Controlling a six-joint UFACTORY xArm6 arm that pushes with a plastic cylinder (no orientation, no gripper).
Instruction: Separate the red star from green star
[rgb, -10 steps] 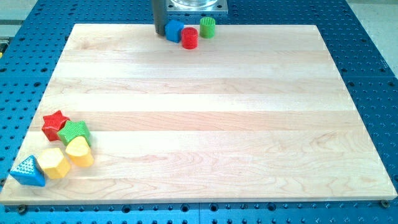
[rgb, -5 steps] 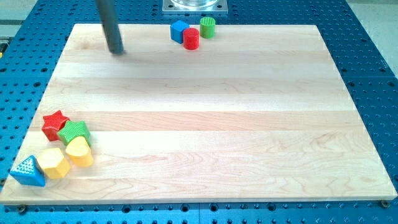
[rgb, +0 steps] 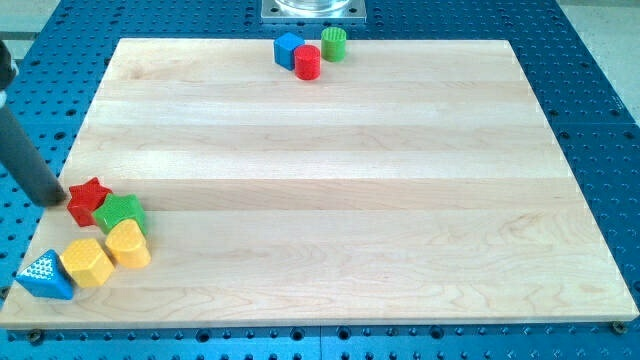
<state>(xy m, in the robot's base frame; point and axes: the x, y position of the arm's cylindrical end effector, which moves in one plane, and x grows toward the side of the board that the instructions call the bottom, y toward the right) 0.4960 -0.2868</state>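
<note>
The red star lies near the board's left edge, low in the view. The green star touches it on its lower right. My tip is at the left edge of the board, just left of the red star and close to touching it. The rod slants up to the view's left edge.
A yellow heart-like block and a yellow hexagon block sit just below the green star, with a blue triangle at the bottom left corner. A blue cube, red cylinder and green cylinder sit at the top edge.
My tip has swept from the top of the board, beside the blue cube, down to the left edge beside the red star. The left cluster has not shifted.
</note>
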